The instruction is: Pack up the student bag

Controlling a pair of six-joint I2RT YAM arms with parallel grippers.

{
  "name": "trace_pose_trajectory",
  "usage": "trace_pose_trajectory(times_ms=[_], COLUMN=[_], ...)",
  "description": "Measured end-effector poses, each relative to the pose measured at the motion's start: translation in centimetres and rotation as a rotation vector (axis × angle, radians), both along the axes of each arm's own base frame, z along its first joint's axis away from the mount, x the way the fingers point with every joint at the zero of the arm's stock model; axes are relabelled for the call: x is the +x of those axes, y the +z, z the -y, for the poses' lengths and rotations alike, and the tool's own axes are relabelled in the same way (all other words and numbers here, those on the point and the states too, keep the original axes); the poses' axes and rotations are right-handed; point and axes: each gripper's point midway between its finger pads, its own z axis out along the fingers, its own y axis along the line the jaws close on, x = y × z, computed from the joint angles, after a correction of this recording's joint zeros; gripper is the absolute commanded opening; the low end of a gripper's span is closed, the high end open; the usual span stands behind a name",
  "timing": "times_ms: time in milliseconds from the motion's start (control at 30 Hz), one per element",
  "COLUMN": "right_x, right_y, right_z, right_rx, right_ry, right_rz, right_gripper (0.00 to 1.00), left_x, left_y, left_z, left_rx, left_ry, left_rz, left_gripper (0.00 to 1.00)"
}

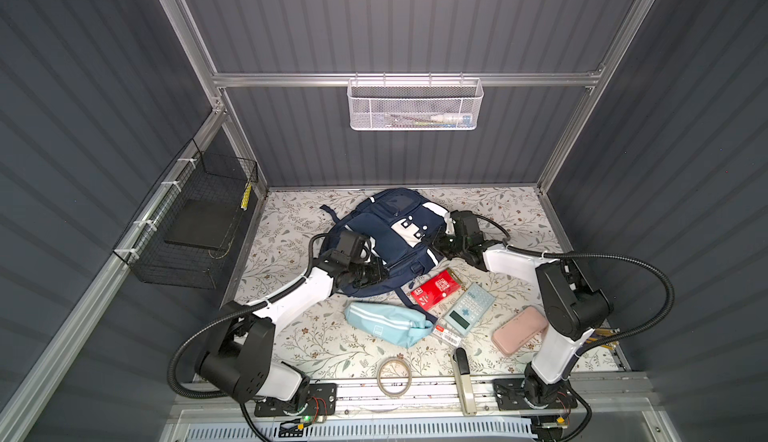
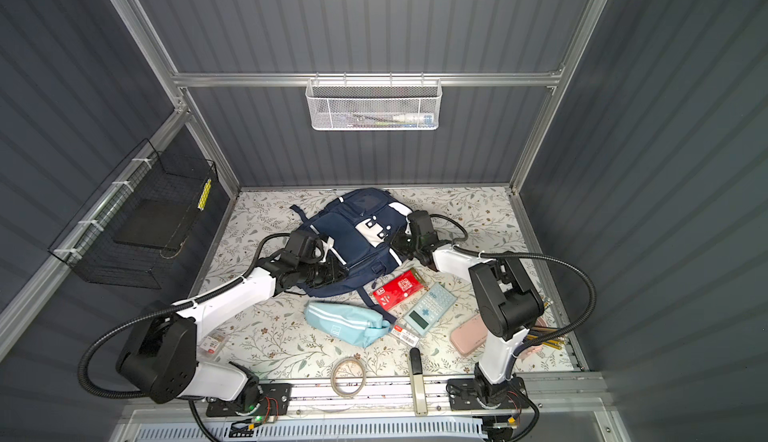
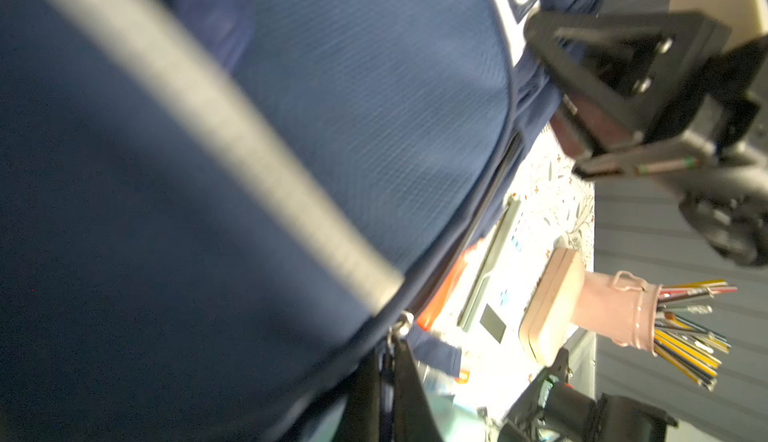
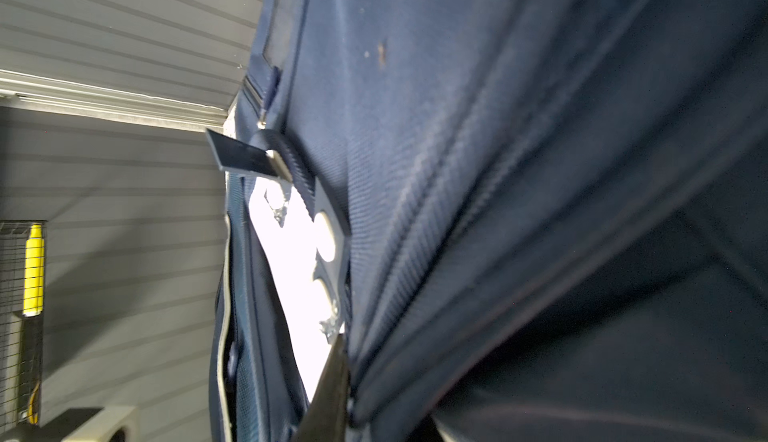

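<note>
- Near edge of the bench (image 1: 316,348): a tape roll (image 1: 394,376) lies flat near the middle. A dark-and-cream tool (image 1: 464,381) lies just right of it, reaching over the edge rail.
- Near right corner: a pink cup (image 3: 615,311) stands upright, with a bunch of pencils (image 3: 690,336) sticking out of its mouth. The right arm hides most of it in both top views.
- Just beside the cup lies a pink pencil case (image 1: 519,330), closed.
- Middle of the bench: a light blue pouch (image 1: 386,323) lies on its side; what it holds cannot be seen. A small labelled packet (image 1: 446,334) sits at its right end.
- A calculator (image 1: 469,309) lies face up, touching a red box (image 1: 436,290).
- The student bag (image 1: 386,240) lies in the far middle of the bench, front pockets up. Its near edge is just beside the red box.
- The left hand (image 1: 379,271) is closed at the bag's near left edge. The left wrist view shows a zip pull held between its fingers (image 3: 405,390), next to a zip ring.
- The right hand (image 1: 437,245) is closed at the bag's right side. One finger presses a seam by the white patch, and a fold of fabric seems caught.
- Left wall: a black wire basket (image 1: 166,261) holds a dark flat slab (image 1: 203,228), with a yellow object (image 1: 247,197) at its far corner.
- Back wall: a white mesh basket (image 1: 414,86) hangs from the rail, with a few pens (image 1: 451,118) lying in it.
</note>
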Motion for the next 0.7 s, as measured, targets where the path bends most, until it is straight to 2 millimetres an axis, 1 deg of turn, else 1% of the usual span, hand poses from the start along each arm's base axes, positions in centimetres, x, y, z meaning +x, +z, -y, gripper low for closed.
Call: trace_pose_trajectory(times_ms=[33,67,100,133,200,267,333,367,400,433,467,500,533,567,600,633,700], right_x=[0.3,0.6,0.9,1.0,1.0,0.6,-0.5,-1.2,-2.1,-3.0,-4.2,-5.4,-6.7,-8.0,-9.3,-10.2,-11.2], right_y=[0.2,0.3,0.3,0.3,0.3,1.3,3.5,4.9,6.5,7.8,9.0,9.9,10.3,10.3,9.9,9.4,7.6], right_z=[0.4,0.9,1.4,1.8,2.6,3.2,3.3,3.0,2.4,1.4,0.0,-1.7,-3.4,-5.1,-6.6,-7.7,-9.0], right_rx=[-0.005,-0.011,-0.021,-0.037,-0.122,-0.21,-0.294,-0.338,-0.389,-0.427,-0.468,-0.505,-0.539,-0.571,-0.598,-0.615,-0.655], right_ry=[-0.001,-0.002,-0.001,0.005,0.028,0.067,0.129,0.168,0.228,0.284,0.364,0.451,0.54,0.628,0.718,0.785,0.897], right_rz=[0.001,0.006,0.019,0.034,0.098,0.187,0.305,0.377,0.469,0.547,0.641,0.73,0.812,0.885,0.946,0.985,1.031], right_gripper=[0.01,0.16,0.48,0.59,0.71,0.78,0.8,0.8,0.79,0.77,0.75,0.72,0.71,0.69,0.65,0.63,0.59], left_x=[-0.2,-0.4,-0.6,-0.6,-0.6,-0.6,-0.5,-0.3,-0.1,0.1,0.3,0.5,0.6,0.6,0.6,0.6,0.5], left_y=[0.1,0.1,0.0,-0.1,-0.1,0.1,0.7,1.3,1.9,2.5,3.1,3.6,4.0,4.3,4.5,4.6,4.7], left_z=[-0.2,-0.4,-0.7,-0.8,-1.0,-1.1,-1.0,-0.9,-0.6,-0.4,-0.3,-0.1,-0.1,0.0,-0.1,-0.1,-0.1], left_rx=[0.001,0.001,0.0,-0.003,-0.006,-0.006,-0.008,-0.014,-0.024,-0.034,-0.041,-0.045,-0.046,-0.044,-0.041,-0.038,-0.032], left_ry=[0.0,0.001,0.005,0.007,0.011,0.013,0.01,0.005,0.0,-0.006,-0.01,-0.013,-0.017,-0.022,-0.027,-0.03,-0.037], left_rz=[-0.002,-0.007,-0.013,-0.018,-0.025,-0.036,-0.039,-0.034,-0.026,-0.016,-0.006,0.003,0.011,0.016,0.019,0.021,0.021], left_gripper=[0.0,0.0,0.0,0.0,0.0,0.0,0.0,0.0,0.0,0.0,0.0,0.0,0.0,0.0,0.0,0.0,0.0])
